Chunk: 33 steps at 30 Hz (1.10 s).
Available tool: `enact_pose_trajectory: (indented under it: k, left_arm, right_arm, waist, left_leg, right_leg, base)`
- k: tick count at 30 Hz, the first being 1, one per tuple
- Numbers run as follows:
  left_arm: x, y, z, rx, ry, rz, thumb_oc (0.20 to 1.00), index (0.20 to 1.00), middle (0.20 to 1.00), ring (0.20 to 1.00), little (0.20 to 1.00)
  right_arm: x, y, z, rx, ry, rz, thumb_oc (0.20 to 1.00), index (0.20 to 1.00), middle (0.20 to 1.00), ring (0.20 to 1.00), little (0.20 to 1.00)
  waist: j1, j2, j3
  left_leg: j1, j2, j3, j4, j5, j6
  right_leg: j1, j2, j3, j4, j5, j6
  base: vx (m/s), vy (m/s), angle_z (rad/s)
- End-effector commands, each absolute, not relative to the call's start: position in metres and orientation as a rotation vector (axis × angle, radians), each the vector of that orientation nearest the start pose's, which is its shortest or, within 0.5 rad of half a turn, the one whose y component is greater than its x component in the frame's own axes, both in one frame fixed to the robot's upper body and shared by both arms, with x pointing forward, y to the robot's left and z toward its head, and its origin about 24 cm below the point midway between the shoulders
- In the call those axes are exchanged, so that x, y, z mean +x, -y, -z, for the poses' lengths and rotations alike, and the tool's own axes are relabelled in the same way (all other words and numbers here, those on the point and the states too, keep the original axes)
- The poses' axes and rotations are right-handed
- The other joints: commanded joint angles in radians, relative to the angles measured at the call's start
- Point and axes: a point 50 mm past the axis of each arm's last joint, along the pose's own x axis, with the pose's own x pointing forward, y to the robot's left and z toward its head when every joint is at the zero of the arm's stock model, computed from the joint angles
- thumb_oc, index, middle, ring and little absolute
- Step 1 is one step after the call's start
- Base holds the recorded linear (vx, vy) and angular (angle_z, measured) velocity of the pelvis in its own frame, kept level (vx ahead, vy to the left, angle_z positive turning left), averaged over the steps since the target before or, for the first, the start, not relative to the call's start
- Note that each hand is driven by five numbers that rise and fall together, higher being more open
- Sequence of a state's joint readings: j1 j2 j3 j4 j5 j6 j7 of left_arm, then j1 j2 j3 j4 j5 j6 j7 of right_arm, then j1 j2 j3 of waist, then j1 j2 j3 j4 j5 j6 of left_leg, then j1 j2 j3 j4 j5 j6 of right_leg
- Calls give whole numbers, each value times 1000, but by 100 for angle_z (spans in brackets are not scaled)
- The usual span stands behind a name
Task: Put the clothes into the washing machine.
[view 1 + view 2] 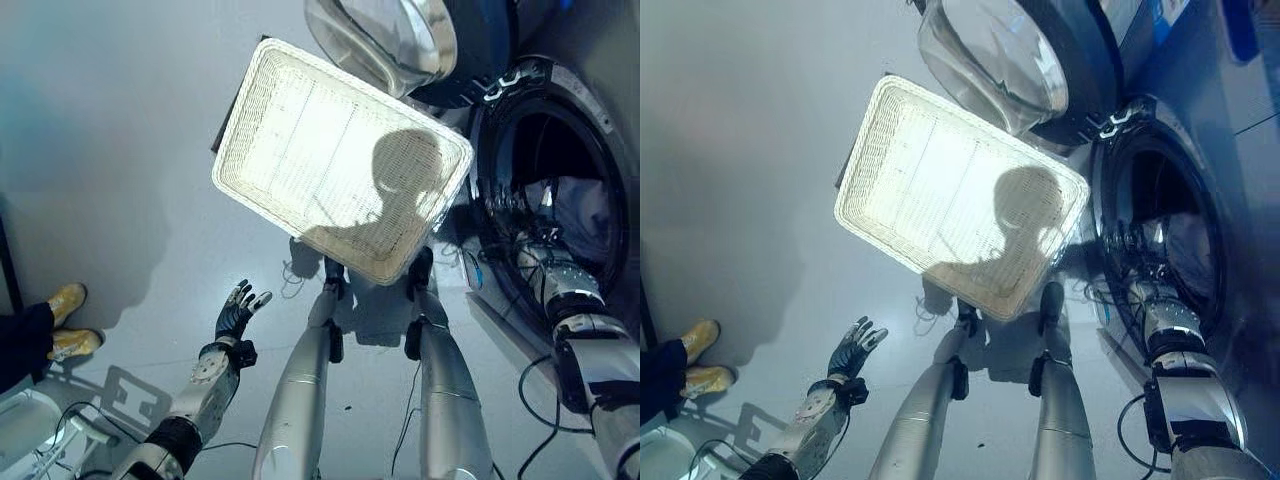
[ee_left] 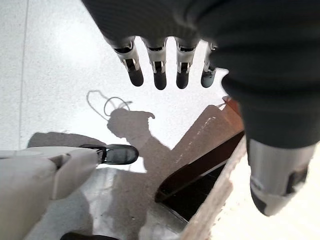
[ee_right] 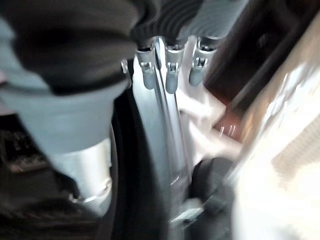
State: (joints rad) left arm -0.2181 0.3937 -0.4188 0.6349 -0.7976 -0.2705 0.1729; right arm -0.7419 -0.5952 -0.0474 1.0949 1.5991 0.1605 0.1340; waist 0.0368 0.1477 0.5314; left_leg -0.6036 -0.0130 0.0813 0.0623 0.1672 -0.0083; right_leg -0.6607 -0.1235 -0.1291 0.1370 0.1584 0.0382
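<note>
Left arm (image 1: 195,395): silver-grey forearm shell, black band toward elbow, round silver wrist piece dotted with small holes. Left hand (image 1: 238,308): dark ribbed cover over back and wrist; silver fingers (image 2: 160,75), dark rounded tips, small dark slots on silver segments; thick silver thumb (image 2: 272,180), dark tip. Right arm (image 1: 590,350): silver segments parted by black rings. Right hand (image 3: 170,70): same dark ribbed cover, silver dark-tipped fingers.

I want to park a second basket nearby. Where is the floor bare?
Bare floor lies left of the white basket, between it and a person's tan shoes, past the open left hand. It is crowded on the right, by the washing machine's door and drum opening.
</note>
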Motion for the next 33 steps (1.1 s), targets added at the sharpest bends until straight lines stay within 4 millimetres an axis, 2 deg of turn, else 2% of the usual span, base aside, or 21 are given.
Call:
enact_pose_trajectory:
  k: [1,3,6,7,8,11,12,13,14,15,16,17,19,20,24,29,33]
  left_arm:
    - [253,-229,42,-151,-333,-211,1000,1000,1000,1000,1000]
    - [251,-238,45,-135,-357,-221,1000,1000,1000,1000,1000]
    - [247,-246,48,-121,-383,-226,1000,1000,1000,1000,1000]
    - [239,-252,56,-113,-432,-226,1000,1000,1000,1000,1000]
    - [234,-253,63,-116,-471,-217,1000,1000,1000,1000,1000]
    - [224,-254,75,-124,-538,-189,1000,1000,1000,1000,1000]
    - [215,-253,84,-134,-583,-156,1000,1000,1000,1000,1000]
    - [203,-247,96,-147,-640,-99,1000,1000,1000,1000,1000]
    - [201,-246,98,-148,-650,-93,1000,1000,1000,1000,1000]
    - [192,-243,105,-174,-693,-63,1000,1000,1000,1000,1000]
    - [190,-242,107,-176,-708,-60,1000,1000,1000,1000,1000]
    - [180,-241,115,-193,-764,-37,1000,1000,1000,1000,1000]
    - [176,-240,118,-196,-785,-19,1000,1000,1000,1000,1000]
    - [170,-238,123,-189,-827,4,1000,1000,1000,1000,1000]
    - [151,-233,136,-182,-948,29,1000,1000,1000,1000,1000]
    - [131,-232,146,-161,-1014,-3,1000,1000,1000,1000,1000]
    - [118,-232,151,-155,-1060,-27,1000,1000,1000,1000,1000]
  right_arm:
    - [348,319,-83,795,-103,263,1000,1000,1000,1000,1000]
    - [338,321,-64,574,-193,287,1000,1000,1000,1000,1000]
    - [330,317,-49,460,-251,278,1000,1000,1000,1000,1000]
    - [319,306,-25,375,-320,216,1000,1000,1000,1000,1000]
    - [310,296,-11,313,-346,149,1000,1000,1000,1000,1000]
    - [294,272,14,431,-381,25,1000,1000,1000,1000,1000]
    - [277,264,34,459,-407,19,1000,1000,1000,1000,1000]
    - [249,258,61,435,-471,12,1000,1000,1000,1000,1000]
    - [244,257,65,421,-485,12,1000,1000,1000,1000,1000]
    - [226,253,80,306,-559,11,1000,1000,1000,1000,1000]
    - [221,252,85,287,-582,10,1000,1000,1000,1000,1000]
    - [200,247,102,129,-678,-30,1000,1000,1000,1000,1000]
    - [192,245,108,67,-717,-57,1000,1000,1000,1000,1000]
    - [180,240,117,19,-781,-77,1000,1000,1000,1000,1000]
    - [154,228,135,-148,-897,-147,1000,1000,1000,1000,1000]
    - [142,225,141,-187,-942,-152,1000,1000,1000,1000,1000]
    - [134,224,145,-161,-955,-85,1000,1000,1000,1000,1000]
  waist:
    - [-4,-16,-11]
    - [-3,-35,-11]
    - [1,-52,-11]
    - [6,-73,-11]
    - [7,-86,-11]
    - [4,-101,-17]
    - [1,-108,-47]
    - [-5,-113,-89]
    - [-6,-114,-98]
    - [-8,-115,-133]
    - [-8,-115,-147]
    - [-10,-118,-185]
    - [-9,-120,-205]
    - [-6,-125,-237]
    - [-9,-146,-318]
    - [-24,-161,-360]
    - [-38,-171,-382]
  left_leg:
    - [21,-50,40,74,-99,-12]
    - [62,-53,45,93,-116,-6]
    - [103,-56,44,107,-131,-3]
    - [164,-56,47,117,-145,1]
    - [207,-54,48,119,-153,2]
    - [283,-53,43,104,-156,-2]
    - [314,-52,37,89,-156,-5]
    - [361,-47,35,55,-155,-7]
    - [371,-46,33,48,-154,-7]
    - [409,-44,24,16,-150,-7]
    - [419,-44,21,7,-148,-7]
    - [474,-42,5,-29,-148,-8]
    - [488,-39,1,-41,-146,-9]
    - [520,-35,-8,-62,-145,-9]
    - [594,-32,-18,-93,-154,-6]
    - [651,-33,-15,-83,-183,4]
    - [698,-30,-6,-104,-195,8]
  right_leg:
    - [31,35,-54,23,-46,45]
    - [78,32,-50,23,-51,47]
    - [125,28,-52,28,-62,49]
    - [197,21,-54,31,-77,51]
    - [248,15,-54,29,-86,53]
    - [330,12,-52,24,-100,55]
    - [364,9,-52,17,-107,57]
    - [415,4,-63,-3,-114,61]
    - [425,4,-65,-7,-115,62]
    - [464,4,-77,-19,-125,65]
    - [474,6,-80,-23,-125,65]
    - [528,13,-92,-35,-142,65]
    - [543,18,-93,-39,-148,62]
    - [578,27,-101,-44,-160,57]
    - [653,53,-102,-66,-178,45]
    - [706,80,-68,-79,-189,30]
    - [744,102,-39,-108,-188,26]
  base:
    - [-53,140,-4]
    - [-31,112,-4]
    - [-5,56,0]
    - [11,96,4]
    - [34,99,3]
    - [85,51,-2]
    - [225,25,4]
    - [210,17,19]
    - [202,15,35]
    - [134,7,32]
    - [239,-2,25]
    - [192,-11,16]
    - [158,-27,22]
    - [155,-56,19]
    - [142,-46,17]
    - [77,-9,1]
    - [10,-13,-3]
